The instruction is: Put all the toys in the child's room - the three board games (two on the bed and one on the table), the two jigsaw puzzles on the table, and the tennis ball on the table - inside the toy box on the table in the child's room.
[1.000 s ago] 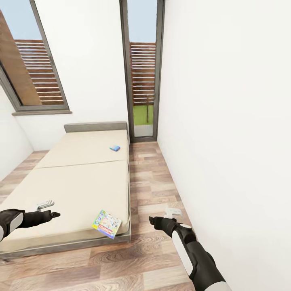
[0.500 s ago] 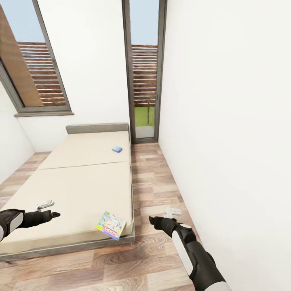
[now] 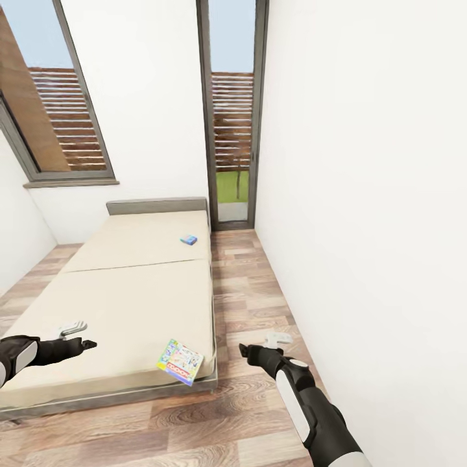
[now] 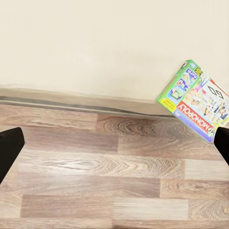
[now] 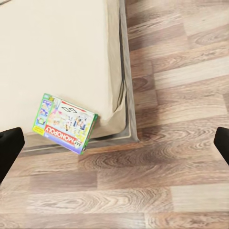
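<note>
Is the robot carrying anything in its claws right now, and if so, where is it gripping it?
Nothing is held. The left gripper and right gripper are both open and empty; the Monopoly box lies on the bed corner, untouched.

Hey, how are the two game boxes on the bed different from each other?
The Monopoly box looks much larger in the head view and lies at the bed's near corner, jutting past the edge; the small blue box sits far off toward the headboard, fully on the mattress. The Monopoly box is multicoloured with a green border; the other is mostly blue. Both lie flat near the bed's right side.
</note>
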Controlling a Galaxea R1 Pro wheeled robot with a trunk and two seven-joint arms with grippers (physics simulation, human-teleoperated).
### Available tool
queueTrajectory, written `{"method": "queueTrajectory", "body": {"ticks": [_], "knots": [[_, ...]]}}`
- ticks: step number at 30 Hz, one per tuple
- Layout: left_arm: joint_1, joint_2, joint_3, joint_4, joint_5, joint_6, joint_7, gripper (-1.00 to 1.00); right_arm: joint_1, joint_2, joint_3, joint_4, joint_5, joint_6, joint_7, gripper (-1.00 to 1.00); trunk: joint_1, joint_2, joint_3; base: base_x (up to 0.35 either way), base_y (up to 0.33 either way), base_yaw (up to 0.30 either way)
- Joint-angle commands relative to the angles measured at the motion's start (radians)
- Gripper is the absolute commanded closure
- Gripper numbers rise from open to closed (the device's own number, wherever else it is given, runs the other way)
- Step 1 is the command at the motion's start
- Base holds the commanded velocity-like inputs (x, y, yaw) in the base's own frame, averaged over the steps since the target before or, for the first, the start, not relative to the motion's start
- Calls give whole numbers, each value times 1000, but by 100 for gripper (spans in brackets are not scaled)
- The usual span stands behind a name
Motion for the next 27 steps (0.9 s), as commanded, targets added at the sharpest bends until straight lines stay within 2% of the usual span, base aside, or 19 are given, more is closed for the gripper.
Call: {"method": "queueTrajectory", "body": {"ticks": [1,10,27], "knots": [[-1,0,9,0,-10,4,-4,-100,-1,0,1,-1,-7,4,-4,-100,1,-2,-2,0,161,0],[-1,1,9,0,-9,4,-4,-100,-1,0,1,-2,-7,0,-4,-100,1,-2,0,0,169,0],[-1,0,9,0,-10,3,-4,-100,-1,0,1,-3,-8,-1,-4,-100,1,-2,23,0,15,0]]}}
